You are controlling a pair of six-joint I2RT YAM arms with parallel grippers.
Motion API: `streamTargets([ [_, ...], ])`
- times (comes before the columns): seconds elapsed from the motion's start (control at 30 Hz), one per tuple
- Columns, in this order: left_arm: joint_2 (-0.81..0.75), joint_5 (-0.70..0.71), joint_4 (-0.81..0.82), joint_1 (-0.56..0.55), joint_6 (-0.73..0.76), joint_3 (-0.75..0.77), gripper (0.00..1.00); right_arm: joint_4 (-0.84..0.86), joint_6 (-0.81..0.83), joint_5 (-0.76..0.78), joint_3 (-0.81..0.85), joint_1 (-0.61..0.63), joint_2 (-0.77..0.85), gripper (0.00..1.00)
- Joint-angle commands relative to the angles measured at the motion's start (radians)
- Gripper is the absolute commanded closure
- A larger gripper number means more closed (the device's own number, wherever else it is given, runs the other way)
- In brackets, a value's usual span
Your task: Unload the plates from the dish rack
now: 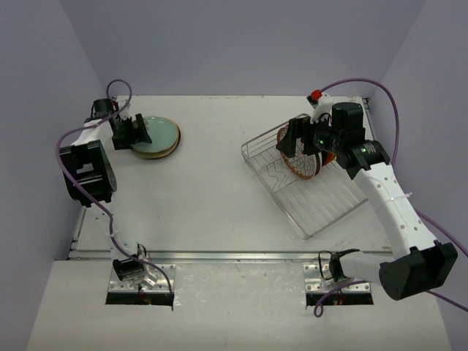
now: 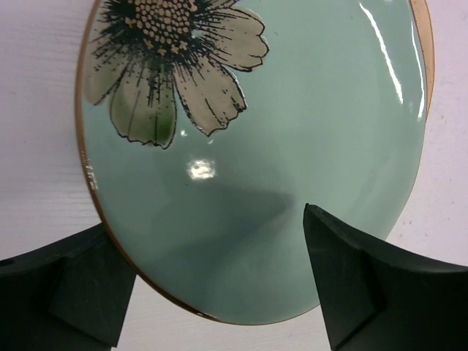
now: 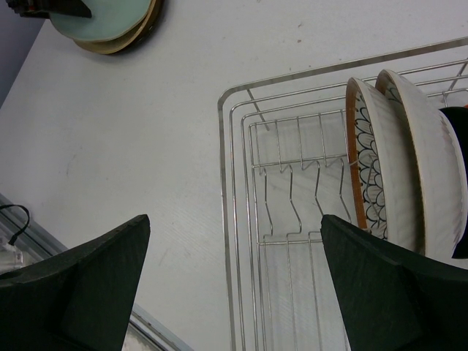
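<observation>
Pale-green plate (image 2: 307, 146) parked well left of dish rack (image 1: 322, 208); left gripper (image 2: 208, 241), right gripper (image 3: 234, 219) agape, empty; next, probably pinch patterned plate (image 3: 369, 168) rim.

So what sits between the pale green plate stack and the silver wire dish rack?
Nothing: bare white tabletop separates the pale green plate stack from the silver wire dish rack, clearest in the top view.

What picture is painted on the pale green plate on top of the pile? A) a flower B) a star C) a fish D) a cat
A: the left wrist view shows the pale green plate bearing a big flower with beige petals and a dotted middle.
</observation>
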State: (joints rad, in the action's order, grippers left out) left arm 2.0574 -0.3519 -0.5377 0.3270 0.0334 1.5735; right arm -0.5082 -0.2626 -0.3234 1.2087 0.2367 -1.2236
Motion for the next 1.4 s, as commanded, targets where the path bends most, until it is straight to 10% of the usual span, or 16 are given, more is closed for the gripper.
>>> streamTargets([
  [0.0,-0.046,0.128,-0.022,-0.028,0.063,0.039,0.13,0.013,0.014,0.006,0.036,-0.005,-0.002,0.01],
  [0.57,-0.217,0.188,-0.042,-0.046,0.254,-0.007,0.0,-0.011,0.077,0.138,0.059,-0.005,-0.029,0.02],
  [1.0,-0.709,0.34,0.134,-0.422,0.303,-0.299,0.0,0.054,0.378,0.437,-0.024,0.038,-0.078,0.47],
  [1.37,-0.74,0.393,0.147,-0.493,0.284,-0.322,0.0,0.207,0.563,0.662,-0.116,0.187,-0.092,0.52],
])
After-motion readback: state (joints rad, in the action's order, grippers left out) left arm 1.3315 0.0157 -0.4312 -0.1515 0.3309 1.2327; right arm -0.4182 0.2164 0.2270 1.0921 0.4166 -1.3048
